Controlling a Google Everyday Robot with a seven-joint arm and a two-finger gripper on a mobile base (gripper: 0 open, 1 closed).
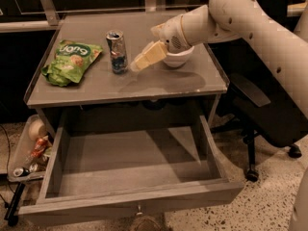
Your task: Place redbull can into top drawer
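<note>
One redbull can [116, 52], bag [70, 61], bowl [177, 60], drawer [130, 208]

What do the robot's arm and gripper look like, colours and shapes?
The arm is a thick, smooth off-white shell of rounded segments with small dark dots and a dark round patch at the wrist. No cables show. The gripper, over the tabletop beside the redbull can, is pale tan and wedge-shaped.

One cam only. Sits high, in front of the table, pitched down obliquely twd the far edge. Mid-range: whole tabletop [96, 88] + open top drawer [134, 203] in frame, floor [269, 201] at btm R. Arm [250, 18] enters from upper frame R. Gripper [139, 64] over tabletop centre, just beside redbull can [117, 52].
</note>
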